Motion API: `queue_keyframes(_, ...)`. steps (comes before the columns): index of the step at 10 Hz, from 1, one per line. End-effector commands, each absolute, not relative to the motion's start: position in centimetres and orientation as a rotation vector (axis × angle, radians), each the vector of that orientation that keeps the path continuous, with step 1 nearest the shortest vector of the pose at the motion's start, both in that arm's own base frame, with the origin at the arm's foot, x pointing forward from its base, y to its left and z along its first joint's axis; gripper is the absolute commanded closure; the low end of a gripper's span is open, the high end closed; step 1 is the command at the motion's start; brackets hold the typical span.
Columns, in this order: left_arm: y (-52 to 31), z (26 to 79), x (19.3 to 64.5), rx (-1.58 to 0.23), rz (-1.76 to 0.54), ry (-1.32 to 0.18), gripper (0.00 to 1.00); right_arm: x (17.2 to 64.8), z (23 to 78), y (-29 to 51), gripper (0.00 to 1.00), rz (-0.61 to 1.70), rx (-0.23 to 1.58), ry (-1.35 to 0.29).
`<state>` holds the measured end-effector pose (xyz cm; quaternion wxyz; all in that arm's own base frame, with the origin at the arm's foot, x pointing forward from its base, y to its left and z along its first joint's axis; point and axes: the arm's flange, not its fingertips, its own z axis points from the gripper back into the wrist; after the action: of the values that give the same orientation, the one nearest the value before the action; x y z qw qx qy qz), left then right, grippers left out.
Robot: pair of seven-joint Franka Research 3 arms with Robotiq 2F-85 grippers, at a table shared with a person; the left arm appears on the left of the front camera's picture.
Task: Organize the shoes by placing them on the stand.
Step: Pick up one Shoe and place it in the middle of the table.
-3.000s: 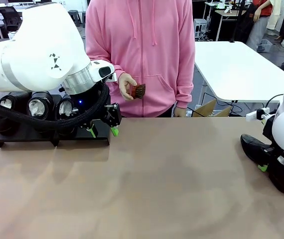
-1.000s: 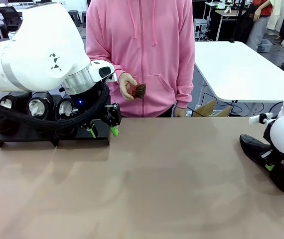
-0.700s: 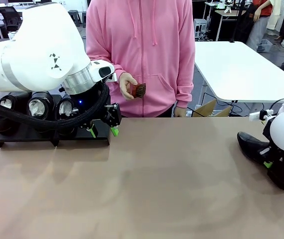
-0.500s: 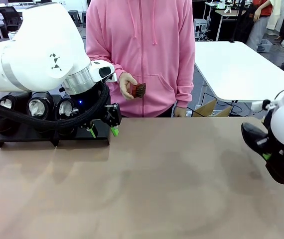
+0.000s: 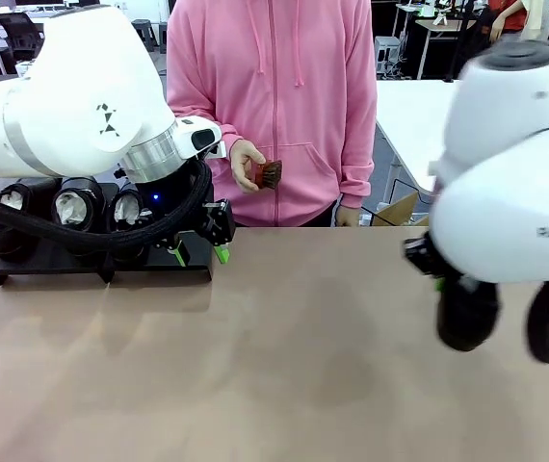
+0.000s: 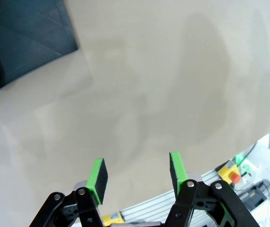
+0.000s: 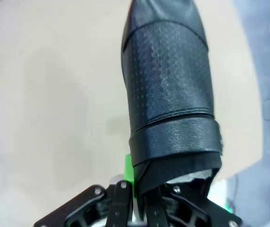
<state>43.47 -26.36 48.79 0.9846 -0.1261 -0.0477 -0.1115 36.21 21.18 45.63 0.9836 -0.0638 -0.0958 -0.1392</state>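
right arm carrying a shoe, stand is far left

your right gripper (image 7: 139,198) is clamped on the collar edge of a black shoe (image 7: 170,90). in the right wrist view the shoe's long axis runs straight away from the fingers, toe farthest out, white paper stuffing just showing at the opening. in the front view the right arm is blurred, a dark shape hanging under it above the table (image 5: 284,346); i can't tell toe from heel there.

the stand (image 5: 82,262) sits at the table's far left edge, well apart from the held shoe, so the carry runs across the middle toward the robot's left. three shoes (image 5: 74,204) with paper stuffing already stand on it. its right end looks free, my judgement only, as the left arm hides part of it.

left gripper (image 6: 137,172) hangs just beside that right end, jaws spread, holding nothing. it's nearer the stand and may block your drop path.

the person's hand (image 5: 246,166) holds a small brown brush (image 5: 268,174).

text: partial grey lettering on the right arm, too blurred to read.
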Motion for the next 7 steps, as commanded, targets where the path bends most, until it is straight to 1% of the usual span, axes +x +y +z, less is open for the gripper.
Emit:
queue_keyframes(1, -26.1, 49.0, 43.5, -0.248, -0.225, -0.098, 0.31, 37.1, 44.5, 25.3, 1.00, -0.306, -0.030, -0.096)
queue_keyframes(3, -26.1, 49.0, 43.5, -0.248, -0.225, -0.098, 0.31, 35.7, 42.5, 29.5, 1.00, -0.317, 0.017, -0.120)
queue_keyframes(5, -26.1, 49.0, 43.5, -0.248, -0.225, -0.098, 0.31, 34.3, 39.3, 32.0, 1.00, -0.118, 0.028, -0.113)
queue_keyframes(7, -26.1, 49.0, 43.5, -0.248, -0.225, -0.098, 0.31, 33.4, 38.1, 32.7, 1.00, -0.064, 0.031, -0.113)
